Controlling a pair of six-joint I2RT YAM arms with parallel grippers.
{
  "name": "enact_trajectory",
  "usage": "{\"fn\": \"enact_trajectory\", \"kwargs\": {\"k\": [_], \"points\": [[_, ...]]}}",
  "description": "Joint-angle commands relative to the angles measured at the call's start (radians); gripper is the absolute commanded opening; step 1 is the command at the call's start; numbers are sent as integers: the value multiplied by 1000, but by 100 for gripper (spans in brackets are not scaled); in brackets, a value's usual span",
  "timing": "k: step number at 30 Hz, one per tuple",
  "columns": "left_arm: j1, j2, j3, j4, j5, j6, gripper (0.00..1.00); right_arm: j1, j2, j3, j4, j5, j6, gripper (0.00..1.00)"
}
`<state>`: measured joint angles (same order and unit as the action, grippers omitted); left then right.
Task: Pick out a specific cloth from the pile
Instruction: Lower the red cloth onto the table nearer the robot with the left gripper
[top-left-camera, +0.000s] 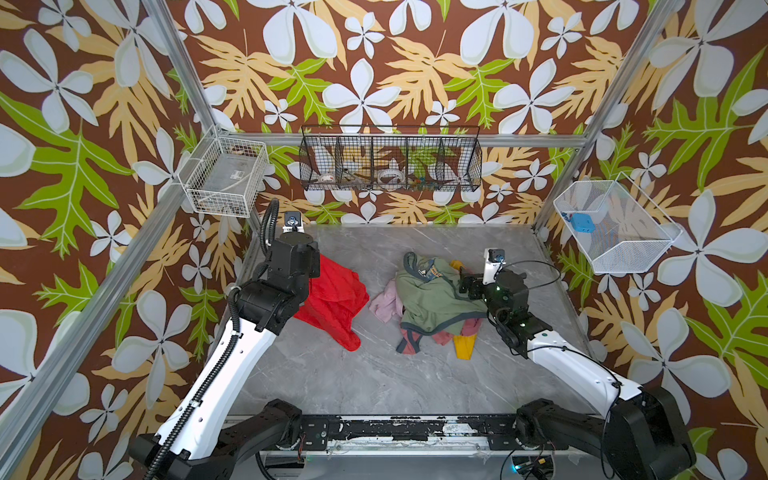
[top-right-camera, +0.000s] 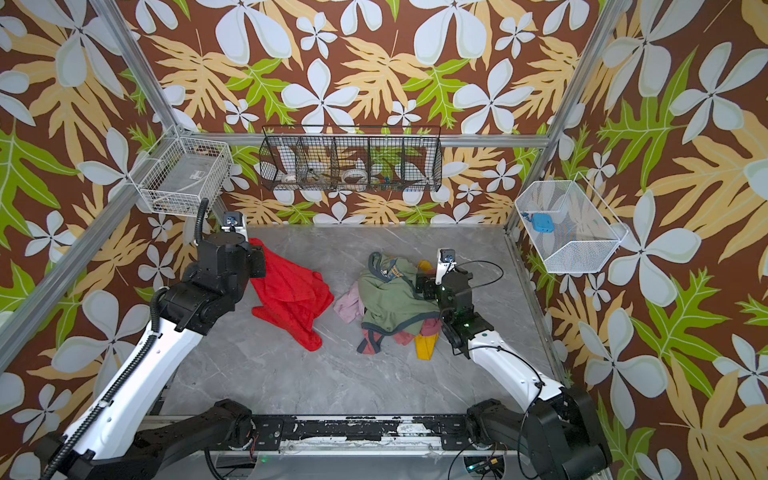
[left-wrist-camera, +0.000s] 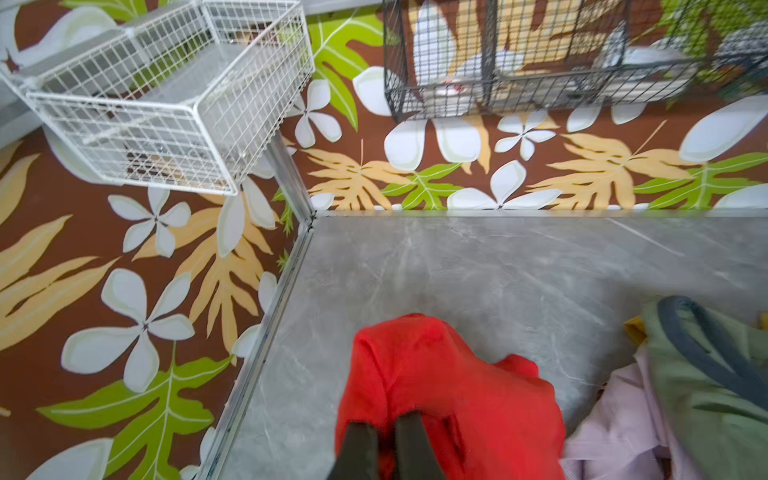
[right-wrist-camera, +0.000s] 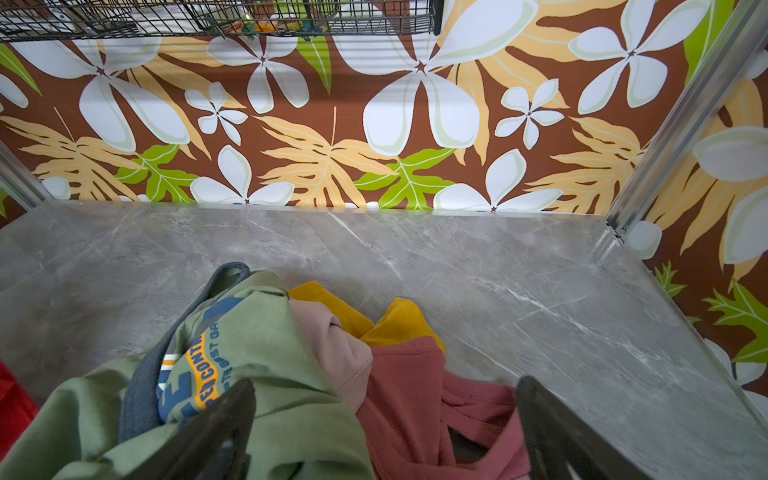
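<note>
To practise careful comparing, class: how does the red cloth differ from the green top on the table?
The red cloth is plain; the green top has grey-blue trim and print. The red cloth lies beside the pile, pinched in the shut left gripper; the green top tops the pile, by the open right gripper. Both are crumpled, similar in size.

Printed letters are seen on the green top (right-wrist-camera: 270, 345) in the pile (right-wrist-camera: 399, 386). On an orange band (right-wrist-camera: 206, 374), "CONT" can be read. Beside it, small blue letters "BEST GA" are seen. The rest is hidden by folds.
</note>
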<state>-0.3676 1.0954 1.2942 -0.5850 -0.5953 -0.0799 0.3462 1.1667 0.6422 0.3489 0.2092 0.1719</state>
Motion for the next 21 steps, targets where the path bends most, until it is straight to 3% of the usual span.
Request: {"fn": "enact_trajectory", "kwargs": {"k": [1,7,14,21], "points": [[27,-14,-26,39,-98,-42,0,2,-5,9,-5,-2,-1,97],[68,-30,-82,13,-233,-72,0,2,-5,13,-9,-14,-1,98],[68,41,-96,37,-146,-52,0,3,0,27,-13,-22,-3,100],[1,143,-117,25,5,-227,0,3,-1,32,-14,-19,8,100]]}}
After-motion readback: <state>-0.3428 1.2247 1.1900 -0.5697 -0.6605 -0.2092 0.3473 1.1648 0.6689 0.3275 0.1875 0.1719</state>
